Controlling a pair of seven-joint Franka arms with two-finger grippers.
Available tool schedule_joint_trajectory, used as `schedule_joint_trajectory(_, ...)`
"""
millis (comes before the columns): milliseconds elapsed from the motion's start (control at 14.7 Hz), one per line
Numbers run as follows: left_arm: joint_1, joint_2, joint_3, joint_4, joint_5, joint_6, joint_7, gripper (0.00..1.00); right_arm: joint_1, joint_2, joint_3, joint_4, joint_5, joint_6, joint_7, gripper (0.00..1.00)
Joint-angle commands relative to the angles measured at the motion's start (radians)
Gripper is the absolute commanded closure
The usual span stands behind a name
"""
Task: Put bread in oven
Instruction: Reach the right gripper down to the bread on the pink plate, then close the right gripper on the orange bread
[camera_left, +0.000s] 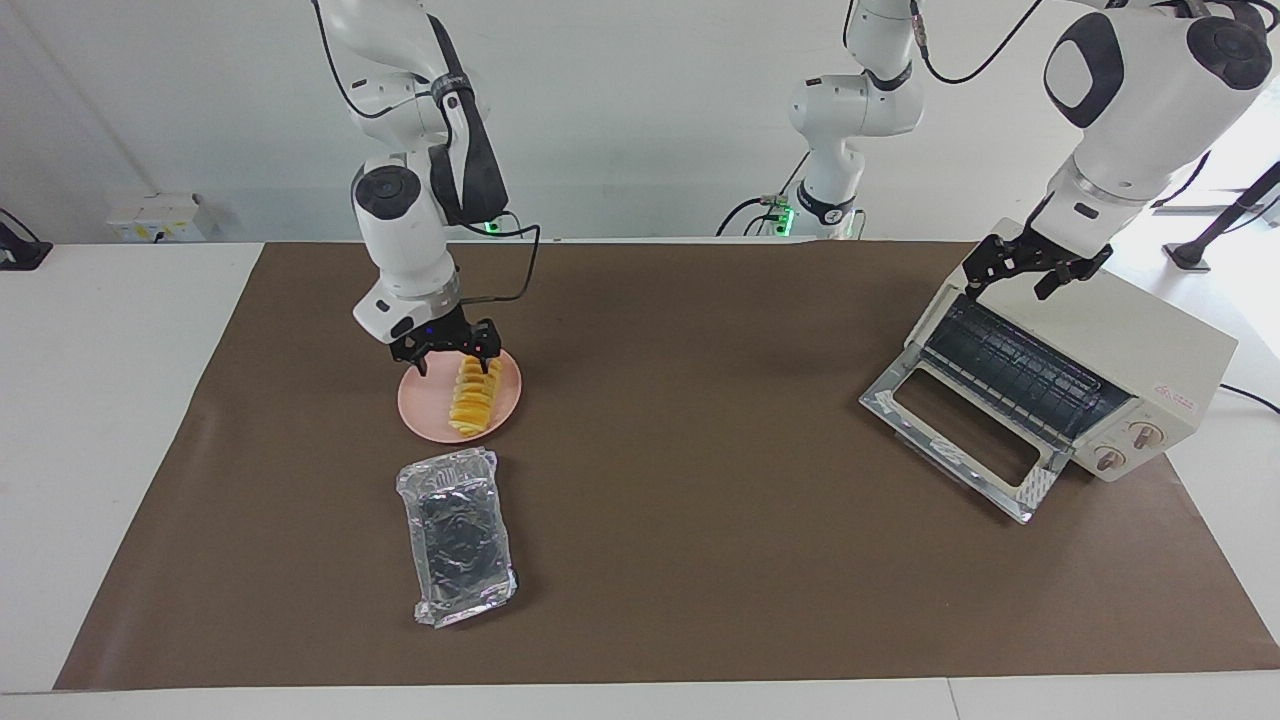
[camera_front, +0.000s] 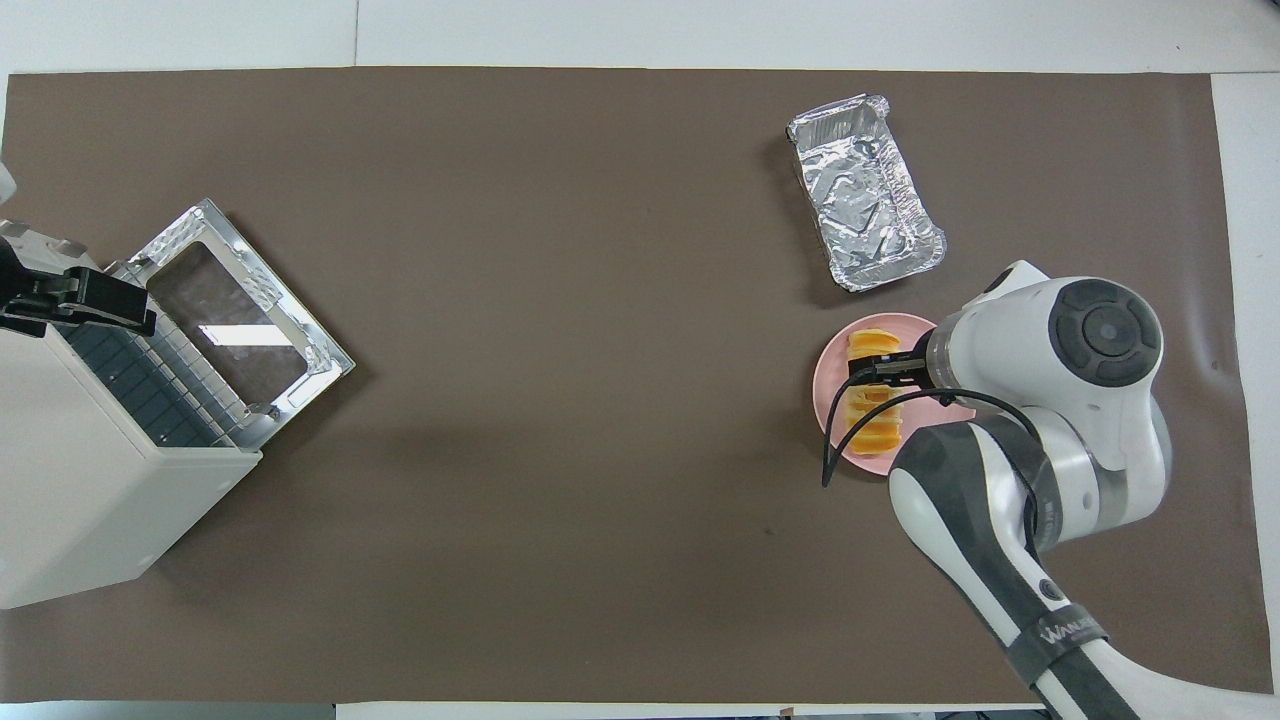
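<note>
- Now the right gripper (camera_left: 456, 358) hangs just over the bread (camera_left: 476, 394), fingers apart, holding nothing.
- Bread lies on the pink plate (camera_left: 423, 406).
- Foil tray (camera_left: 458, 535) sits at the plate's 6 o'clock in the facing view.
- Left gripper (camera_left: 1036, 272) waits over the oven (camera_left: 1150, 345), fingers apart; the oven door (camera_left: 958, 438) is down.

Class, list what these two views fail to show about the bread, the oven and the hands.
- Bread: in the overhead view the right arm covers part of it and of the pink plate.
- Right hand: contact with the bread unclear.
- Oven: overhead frame edge cuts it.
- Left hand: mostly cut off overhead.
</note>
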Motion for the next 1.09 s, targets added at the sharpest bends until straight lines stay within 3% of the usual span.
schedule_joint_trajectory(0,0.003,-0.023,0.001,-0.019,-0.013,-0.004,0.007,0.00,0.002,0.021,-0.003,-0.055,-0.003,0.102,0.018,0.00)
schedule_joint_trajectory(478,0.004,-0.023,0.001,-0.019,-0.013,-0.006,0.007,0.00,0.003,0.072,-0.003,-0.055,-0.005,0.147,0.010,0.02)
schedule_joint_trajectory(546,0.003,-0.023,0.001,-0.019,-0.013,-0.006,0.007,0.00,0.003,0.072,-0.003,-0.055,-0.005,0.147,0.011,0.11)
schedule_joint_trajectory(819,0.003,-0.023,0.001,-0.019,-0.013,-0.006,0.007,0.00,0.003,0.072,-0.003,-0.055,-0.005,0.150,0.013,0.96)
schedule_joint_trajectory(1024,0.003,-0.023,0.001,-0.019,-0.013,-0.006,0.007,0.00,0.003,0.072,-0.002,-0.052,-0.005,0.150,0.013,1.00)
